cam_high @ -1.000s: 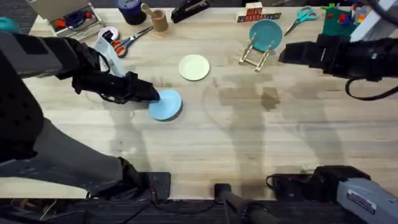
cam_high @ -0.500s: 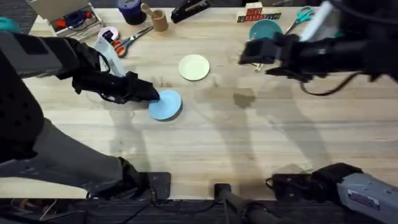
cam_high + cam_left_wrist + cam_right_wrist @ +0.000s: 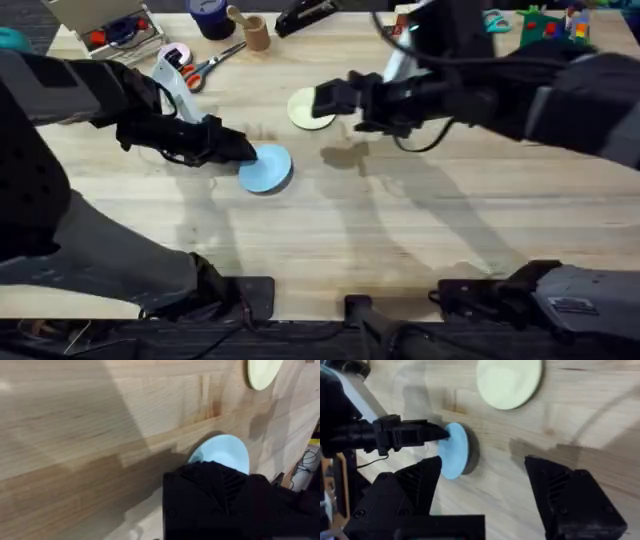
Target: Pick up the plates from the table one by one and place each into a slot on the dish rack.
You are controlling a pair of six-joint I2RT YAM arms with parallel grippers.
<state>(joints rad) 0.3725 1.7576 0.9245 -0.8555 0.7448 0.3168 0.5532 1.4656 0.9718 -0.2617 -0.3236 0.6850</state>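
The light blue plate lies left of the table's middle. My left gripper meets its far-left rim, fingers pinched together on the edge, and the plate looks slightly tipped. That same plate pokes out from under the gripper body in the left wrist view. The cream plate lies farther back. My right gripper hovers over its right edge and stands open, with nothing between its fingers. The cream plate lies beyond them. My right arm hides the dish rack.
Along the back edge are orange-handled scissors, a wooden cup, a dark blue cup, a black stapler, teal scissors and coloured toys. The near half of the table is bare wood.
My right arm has swung left from beside the rack to over the cream plate, covering the rack. The left gripper and the blue plate have not moved.
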